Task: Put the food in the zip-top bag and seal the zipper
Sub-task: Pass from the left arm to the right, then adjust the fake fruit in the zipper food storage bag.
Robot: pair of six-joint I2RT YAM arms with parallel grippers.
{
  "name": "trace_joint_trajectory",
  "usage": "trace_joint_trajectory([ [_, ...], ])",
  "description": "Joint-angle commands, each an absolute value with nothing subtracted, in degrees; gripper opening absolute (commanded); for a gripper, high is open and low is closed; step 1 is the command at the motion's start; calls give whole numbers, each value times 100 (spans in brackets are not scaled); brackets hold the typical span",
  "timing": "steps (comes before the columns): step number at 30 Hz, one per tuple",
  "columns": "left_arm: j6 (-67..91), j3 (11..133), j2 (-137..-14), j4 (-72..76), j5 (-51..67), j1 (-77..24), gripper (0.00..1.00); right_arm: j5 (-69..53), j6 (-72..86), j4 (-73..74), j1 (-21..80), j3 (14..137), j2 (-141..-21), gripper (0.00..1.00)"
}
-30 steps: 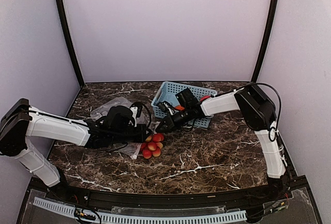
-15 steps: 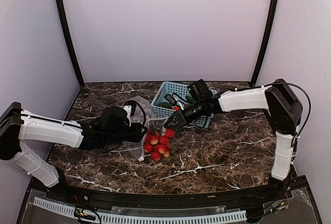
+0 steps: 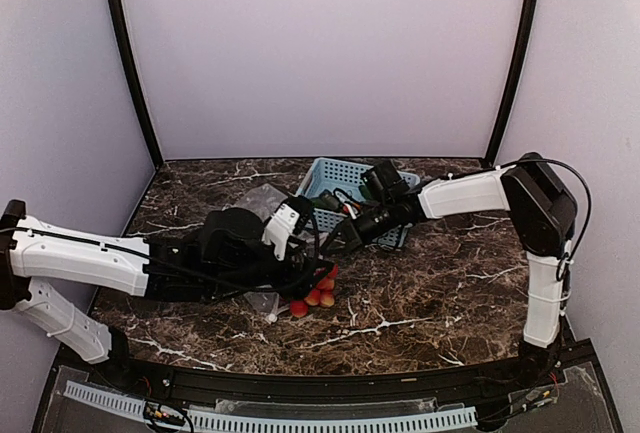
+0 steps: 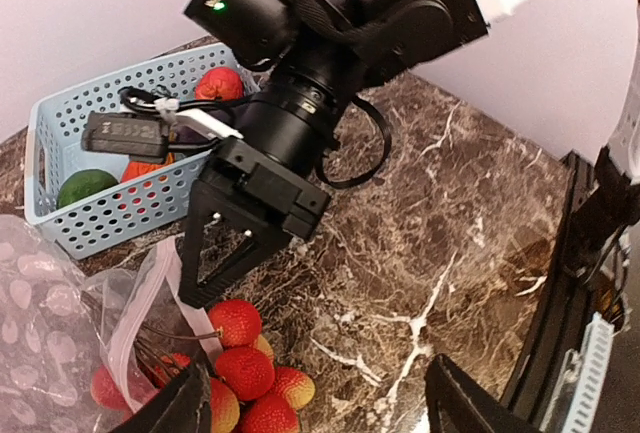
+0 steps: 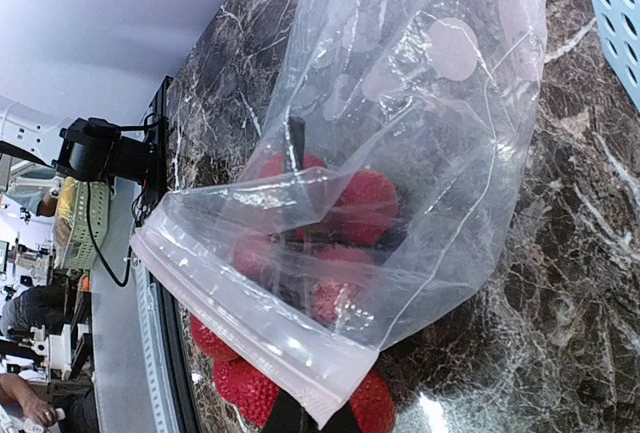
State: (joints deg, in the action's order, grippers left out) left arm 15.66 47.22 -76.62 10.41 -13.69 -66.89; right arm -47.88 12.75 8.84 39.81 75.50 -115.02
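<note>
A cluster of red-yellow balls (image 4: 243, 371) lies on the marble at the mouth of the clear dotted zip-top bag (image 5: 400, 143). Some balls (image 5: 362, 203) show through the film, others (image 5: 243, 389) sit outside the lip. My right gripper (image 5: 318, 421) is shut on the bag's mouth edge by the pale zipper (image 5: 230, 328) and holds it up. In the left wrist view it (image 4: 197, 291) pinches the lip just above the balls. My left gripper (image 4: 320, 408) hangs open over the cluster (image 3: 315, 295), holding nothing. More food is in the basket: green pepper (image 4: 85, 185), orange mango (image 4: 145, 168), red strawberry (image 4: 222, 83).
The light blue lattice basket (image 3: 345, 171) stands at the back, right behind the right gripper (image 3: 332, 245). Both arms meet over the middle of the marble table (image 3: 430, 293). Tent walls close in the back and sides.
My left gripper has opened, and the left arm has reached further right. The right gripper stays shut on the bag's lip, now a little higher.
</note>
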Motion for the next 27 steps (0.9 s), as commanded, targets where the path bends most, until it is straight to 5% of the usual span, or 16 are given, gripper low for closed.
trace_joint_trajectory([
  [1,911,5363,-8510,-29,-2269,-7072,74,-5104,1442,721,3841,7579,-11834,0],
  [21,356,7377,-11203,-2526,-3990,-7255,81,-5651,1838,569,3735,7818,-12344,0],
  [27,115,7600,-11415,-3094,-4653,-7220,69,-5621,1693,798,3698,7733,-12208,0],
])
